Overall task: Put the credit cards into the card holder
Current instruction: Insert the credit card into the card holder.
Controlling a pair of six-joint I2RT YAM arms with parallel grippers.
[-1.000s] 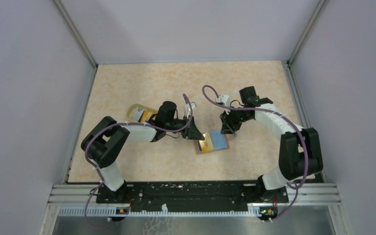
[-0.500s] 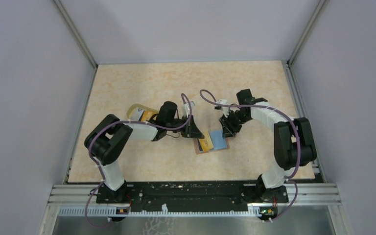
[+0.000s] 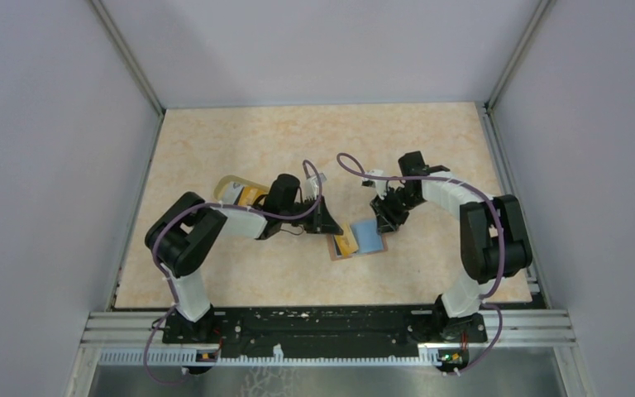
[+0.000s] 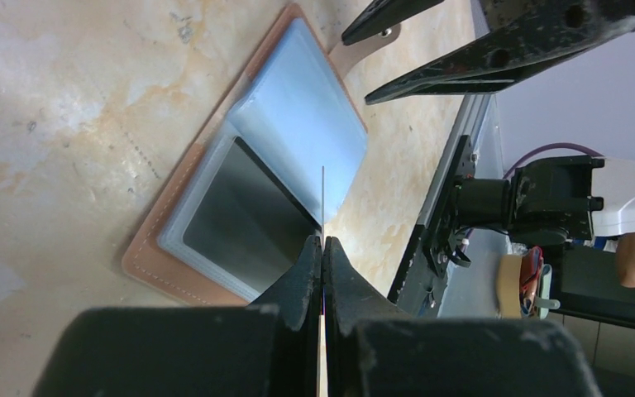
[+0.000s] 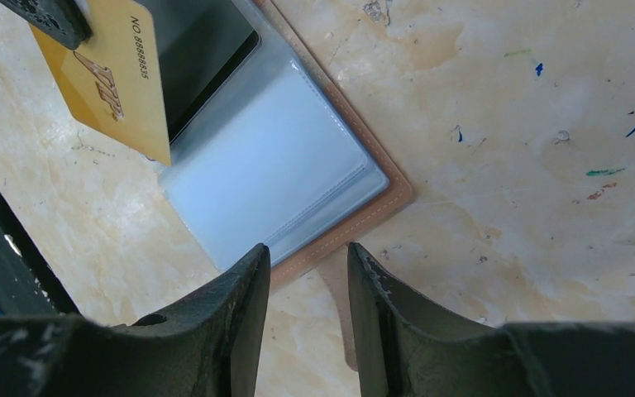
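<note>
Card holder (image 3: 367, 239) spread open flat on the mottled beige surface (image 3: 240, 136), between the two arms: brown outside, pale blue lining. Left gripper (image 3: 333, 231) clamped on a gold credit card (image 3: 346, 245) over the holder's left half; right gripper (image 3: 384, 222) at its far right corner.

From the left wrist: black fingers pinched together, card seen only as a thin edge between them. Stitched tan leather-like rim, rounded corners, glossy clear sleeves, a dark rectangle under the nearer sleeve.

From the right wrist: right gripper narrowly parted above a tan strap at the holder's edge, contact impossible to tell. Card face smooth matte gold, printed "NO" plus a row of digits, mostly 8s, with slanted "VIP" lettering
</note>
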